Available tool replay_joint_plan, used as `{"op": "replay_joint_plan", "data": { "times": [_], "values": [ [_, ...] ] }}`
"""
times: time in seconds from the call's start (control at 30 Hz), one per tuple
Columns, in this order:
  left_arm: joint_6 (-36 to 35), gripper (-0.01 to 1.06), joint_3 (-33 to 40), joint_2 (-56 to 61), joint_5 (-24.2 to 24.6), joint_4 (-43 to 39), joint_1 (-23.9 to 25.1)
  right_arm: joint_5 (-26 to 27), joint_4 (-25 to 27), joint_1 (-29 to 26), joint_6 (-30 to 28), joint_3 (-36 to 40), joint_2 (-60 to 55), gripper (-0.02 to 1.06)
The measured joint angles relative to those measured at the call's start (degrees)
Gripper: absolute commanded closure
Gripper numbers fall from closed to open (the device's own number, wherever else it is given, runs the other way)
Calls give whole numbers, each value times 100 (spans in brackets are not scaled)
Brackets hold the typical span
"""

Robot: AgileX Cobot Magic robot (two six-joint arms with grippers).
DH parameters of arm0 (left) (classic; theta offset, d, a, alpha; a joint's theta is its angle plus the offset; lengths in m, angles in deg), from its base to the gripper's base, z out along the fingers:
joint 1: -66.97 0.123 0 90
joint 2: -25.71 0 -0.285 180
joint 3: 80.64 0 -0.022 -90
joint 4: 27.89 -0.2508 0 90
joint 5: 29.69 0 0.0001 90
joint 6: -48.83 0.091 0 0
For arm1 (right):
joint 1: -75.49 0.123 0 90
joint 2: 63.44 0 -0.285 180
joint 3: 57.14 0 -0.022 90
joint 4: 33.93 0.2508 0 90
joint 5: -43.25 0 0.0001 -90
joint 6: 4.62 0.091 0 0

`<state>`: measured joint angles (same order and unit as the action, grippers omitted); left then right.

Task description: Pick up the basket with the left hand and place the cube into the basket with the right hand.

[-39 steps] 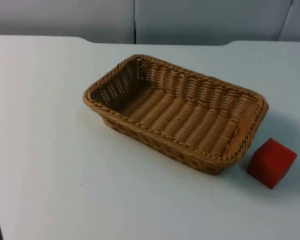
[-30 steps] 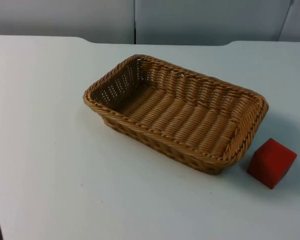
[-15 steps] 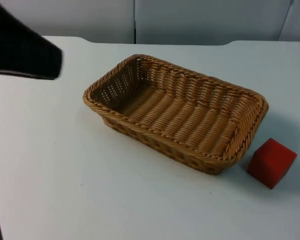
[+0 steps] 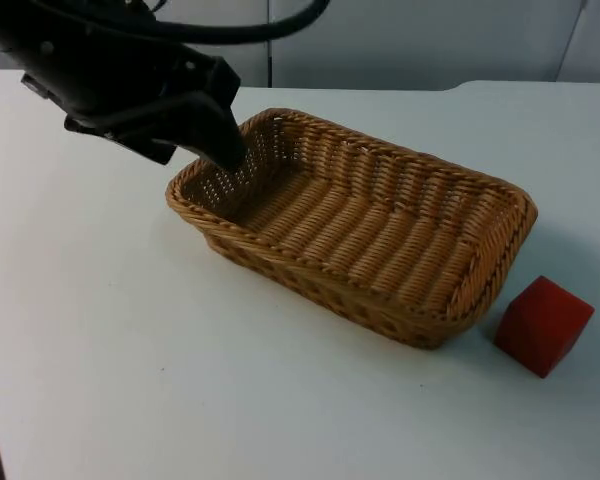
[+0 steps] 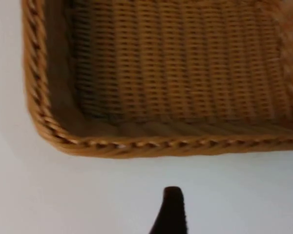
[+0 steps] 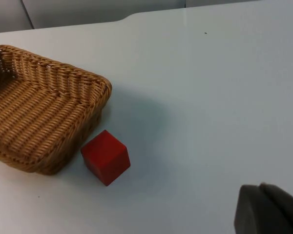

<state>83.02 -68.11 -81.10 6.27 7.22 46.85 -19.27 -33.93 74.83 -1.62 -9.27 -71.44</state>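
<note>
The white table (image 4: 110,330) spreads out under me, running back to the grey partition wall (image 4: 410,40) at its far edge. On it sits the basket (image 4: 355,225), a long rectangular tray of tan wicker with a braided rim, ribbed weave along its floor and open lattice in its short left wall; it lies at an angle near the table's middle, its left end farther back than its right end, and it has nothing inside. My left arm (image 4: 90,60) reaches in from the far left, and my left gripper (image 4: 220,150) hangs above the basket's far left corner; in my left wrist view one black fingertip (image 5: 171,209) stands over bare table just outside the braided rim (image 5: 151,145), and my fingers look parted, though I cannot tell how wide they are set. The cube (image 4: 543,325), solid red with sharp edges, rests on the table just beside the basket's near right corner, apart from the wicker. My right gripper (image 6: 266,209) waits well to the right of the cube, its fingers shut on nothing.
</note>
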Motion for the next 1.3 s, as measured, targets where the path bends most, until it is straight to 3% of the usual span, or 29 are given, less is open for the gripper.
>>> {"op": "replay_joint_plan", "data": {
  "times": [0.13,0.27,0.8,0.93,1.0,1.07,1.1,1.13,1.3],
  "values": [
    [-126,34,-470,-468,-692,-858,0,10,0,0,0,0,0,105],
    [-126,34,-739,-769,-951,-1223,0,10,0,0,0,0,0,105],
    [-140,34,-1384,-2198,-1298,-1721,0,10,0,0,0,0,0,105],
    [-140,39,-1461,-2428,-1373,-1820,0,10,0,0,0,0,0,105],
    [-140,60,-1485,-2614,-1509,-1864,0,10,0,0,0,0,0,105],
    [-153,94,-1488,-2640,-1536,-1873,0,10,0,0,0,0,0,105],
    [-308,94,-1500,-2710,-1647,-1883,0,10,0,0,0,0,0,105],
    [-432,105,-1522,-2708,-1684,-1847,11,10,0,0,0,0,0,105],
    [-996,105,-1664,-2735,-1503,-1944,46,10,0,0,0,0,0,105]
  ]
}}
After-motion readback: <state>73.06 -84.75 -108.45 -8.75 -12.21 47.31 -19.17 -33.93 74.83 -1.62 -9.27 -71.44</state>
